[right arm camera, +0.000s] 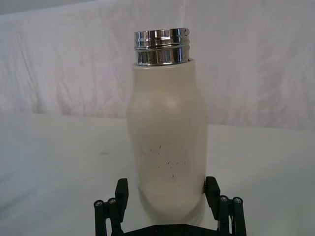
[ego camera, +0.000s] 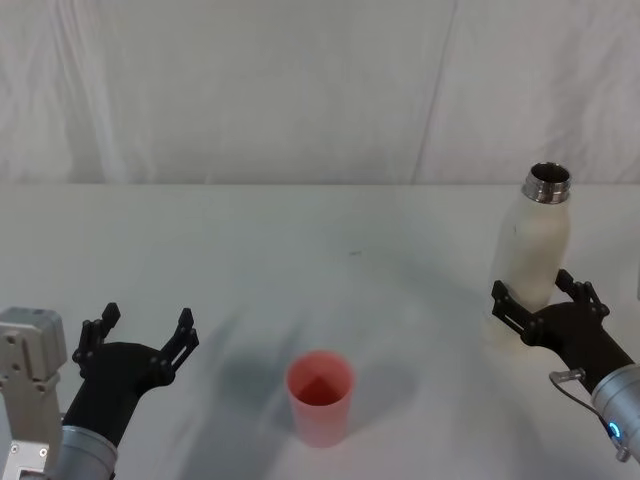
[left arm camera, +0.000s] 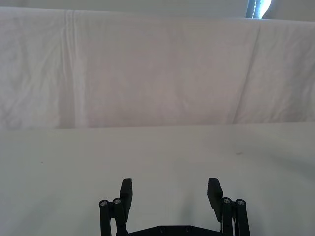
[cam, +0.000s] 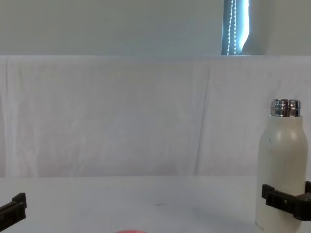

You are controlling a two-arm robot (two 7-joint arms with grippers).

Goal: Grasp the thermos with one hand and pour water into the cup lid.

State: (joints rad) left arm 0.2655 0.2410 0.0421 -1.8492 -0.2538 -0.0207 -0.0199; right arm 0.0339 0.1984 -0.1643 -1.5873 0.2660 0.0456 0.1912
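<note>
Standing nearest the robot on the white table (ego camera: 300,230), the pink cup lid sits mouth up, roughly midway between the two arms; in the chest view just its curved top rim (cam: 129,231) peeks in at the bottom edge. To its left, the left gripper (ego camera: 138,331) hovers low over the cloth with its fingers spread wide and nothing between them, well apart from the lid; its own wrist view shows the two black fingers (left arm camera: 126,189) parted over bare table. On the right side and a little farther back, the right gripper (ego camera: 545,298) has its fingers on either side of the thermos (ego camera: 533,250), low on the body. In the right wrist view the fingers (right arm camera: 121,189) sit beside the cream wall near the base of the thermos (right arm camera: 167,142), still open and not pinching the bottle. The thermos stands upright, its steel neck (right arm camera: 161,46) uncapped. Behind everything hangs a creased white backdrop (cam: 121,116).
</note>
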